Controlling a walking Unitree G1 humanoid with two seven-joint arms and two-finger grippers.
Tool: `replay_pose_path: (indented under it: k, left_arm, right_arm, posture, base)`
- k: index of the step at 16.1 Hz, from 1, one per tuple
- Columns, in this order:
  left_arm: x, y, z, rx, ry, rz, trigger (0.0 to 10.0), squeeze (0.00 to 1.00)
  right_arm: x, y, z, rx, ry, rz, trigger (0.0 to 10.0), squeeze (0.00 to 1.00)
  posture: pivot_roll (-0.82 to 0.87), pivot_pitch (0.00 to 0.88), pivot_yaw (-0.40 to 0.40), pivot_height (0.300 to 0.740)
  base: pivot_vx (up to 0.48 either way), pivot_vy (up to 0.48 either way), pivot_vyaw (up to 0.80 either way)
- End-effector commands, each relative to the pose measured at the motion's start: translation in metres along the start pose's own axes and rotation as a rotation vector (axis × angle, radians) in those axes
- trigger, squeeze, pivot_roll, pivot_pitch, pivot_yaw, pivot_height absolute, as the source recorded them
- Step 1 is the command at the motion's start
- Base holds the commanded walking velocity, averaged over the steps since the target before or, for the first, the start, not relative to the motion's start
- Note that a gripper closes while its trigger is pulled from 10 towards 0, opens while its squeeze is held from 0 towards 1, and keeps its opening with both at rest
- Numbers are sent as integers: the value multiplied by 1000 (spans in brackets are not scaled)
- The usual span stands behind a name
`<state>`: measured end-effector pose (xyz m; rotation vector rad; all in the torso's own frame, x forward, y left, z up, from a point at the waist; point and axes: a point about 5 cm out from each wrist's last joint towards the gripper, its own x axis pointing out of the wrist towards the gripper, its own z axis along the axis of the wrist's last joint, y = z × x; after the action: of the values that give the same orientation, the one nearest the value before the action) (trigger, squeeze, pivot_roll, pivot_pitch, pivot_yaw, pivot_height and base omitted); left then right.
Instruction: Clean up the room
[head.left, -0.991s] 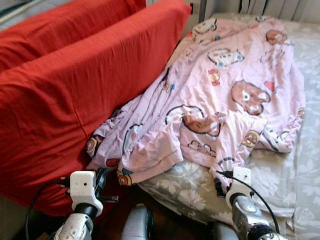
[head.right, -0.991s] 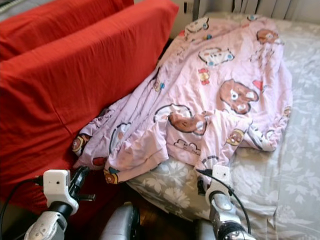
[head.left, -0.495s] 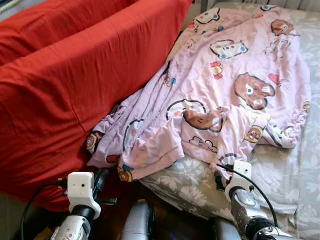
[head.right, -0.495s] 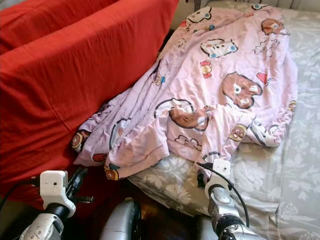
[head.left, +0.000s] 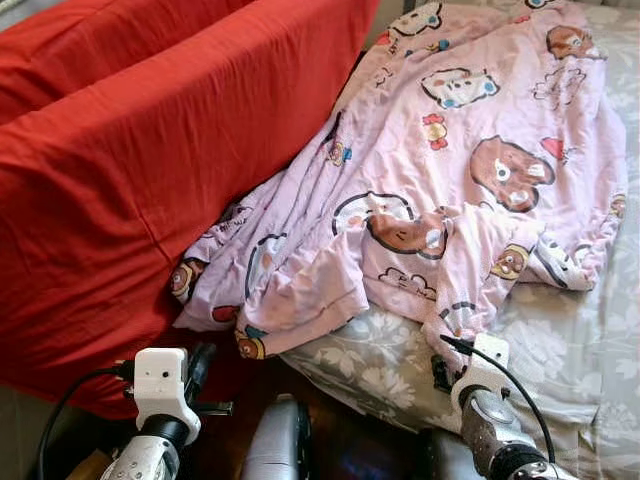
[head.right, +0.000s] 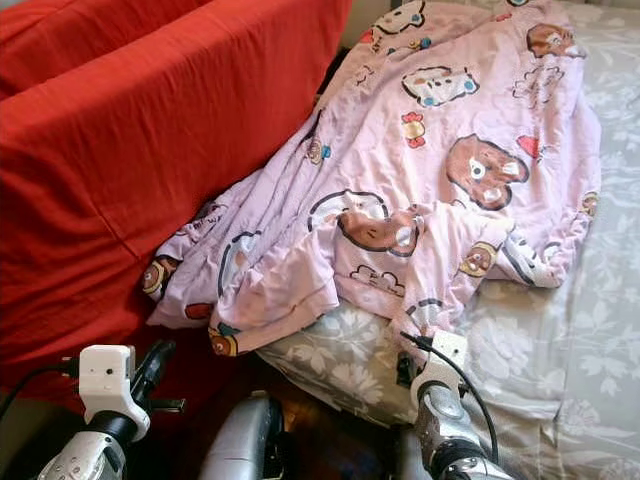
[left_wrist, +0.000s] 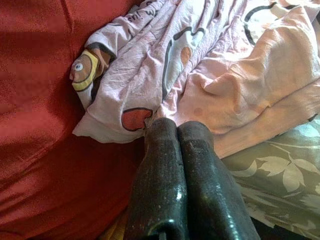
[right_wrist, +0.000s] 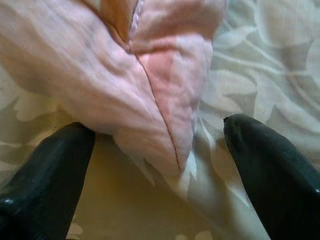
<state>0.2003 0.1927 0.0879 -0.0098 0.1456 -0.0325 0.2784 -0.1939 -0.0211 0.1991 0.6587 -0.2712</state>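
Two grippers: I see both by the pink cartoon blanket (head.left: 450, 170).
Right gripper (right_wrist: 160, 165): spread, straddling its corner.
Left gripper (left_wrist: 179, 131): pressed together, empty.

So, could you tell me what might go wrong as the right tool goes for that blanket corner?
1. The right tool is open around the pink blanket corner, which lies flat on the grey sheet; closing may pinch the sheet too.
2. The blanket's left edge is bunched against the red sofa, so pulling could drag or snag there.
3. The left tool is shut and cannot help yet.
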Motion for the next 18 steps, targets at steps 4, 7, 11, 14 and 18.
replay_pose_path:
  k: [4, 7, 11, 14, 18]
  left_arm:
    - [-5, 2, -1, 12, 24, -1, 10000, 0]
    - [-5, 2, -2, 13, 26, 0, 10000, 0]
    - [-4, 2, -2, 14, 25, 0, 10000, 0]
    - [-5, 1, -3, 11, 29, 2, 10000, 0]
    - [-1, 0, -4, 7, 29, 2, 10000, 0]
  right_arm:
    - [-2, 0, -14, 26, 51, -2, 0, 0]
    - [-2, 1, -14, 29, 46, 6, 0, 0]
    - [-3, 3, -15, 34, 36, 16, 0, 0]
    - [-3, 11, -9, 19, -10, 68, 0, 0]
    - [-3, 14, -10, 13, -20, 78, 0, 0]
  posture:
    - [274, 243, 117, 648]
    - [274, 239, 119, 648]
    - [273, 236, 120, 648]
    - [272, 236, 120, 648]
    - [265, 226, 117, 648]
  base:
    - [0, 0, 0]
    - [0, 0, 0]
    - [0, 0, 0]
    - [0, 0, 0]
    - [0, 0, 0]
